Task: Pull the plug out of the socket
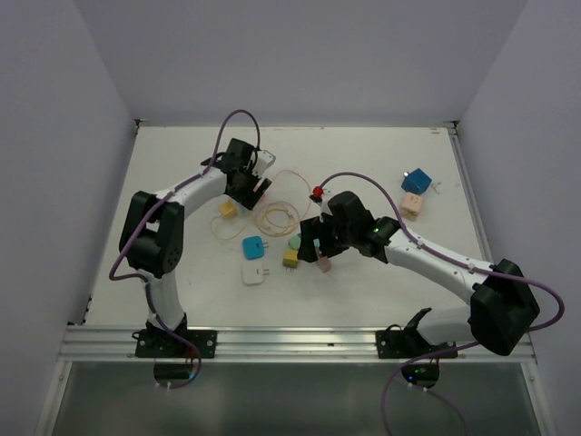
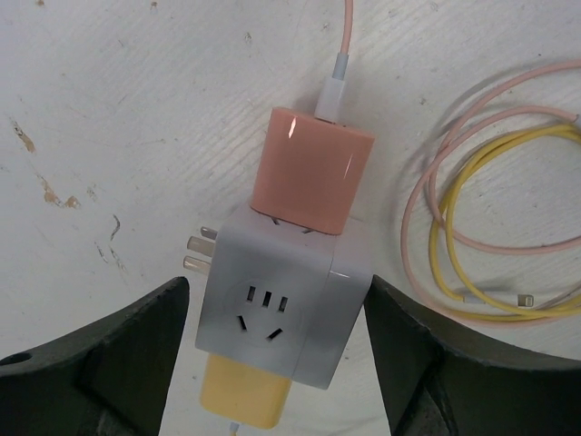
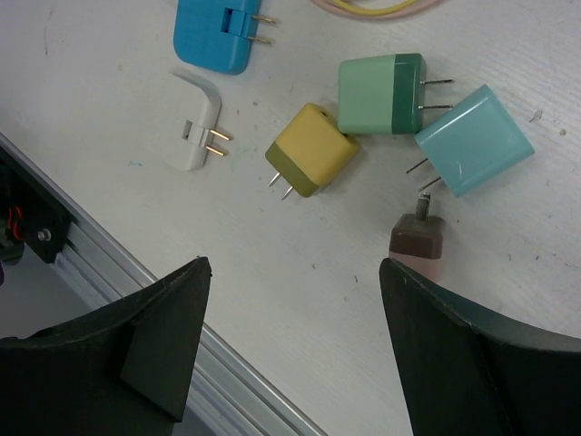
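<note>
A grey cube socket (image 2: pixel 286 304) lies on the white table with a pink plug (image 2: pixel 311 173) seated in its far face and a yellow plug (image 2: pixel 245 400) in its near face. A pink cable runs off from the pink plug. My left gripper (image 2: pixel 279 309) is open and straddles the socket: the right finger touches its side, and the left finger stands a little off it. In the top view the left gripper (image 1: pixel 250 173) is at the back left by the socket (image 1: pixel 267 160). My right gripper (image 3: pixel 295 272) is open and empty over bare table (image 1: pixel 318 250).
Loose plugs lie near my right gripper: blue (image 3: pixel 213 36), white (image 3: pixel 198 123), olive-yellow (image 3: pixel 311 150), green (image 3: pixel 381 93), light blue (image 3: pixel 474 139), brown-pink (image 3: pixel 417 243). Coiled pink and yellow cables (image 2: pixel 472 218) lie right of the socket. Blue (image 1: pixel 417 179) and beige (image 1: pixel 411 206) cubes sit at the back right.
</note>
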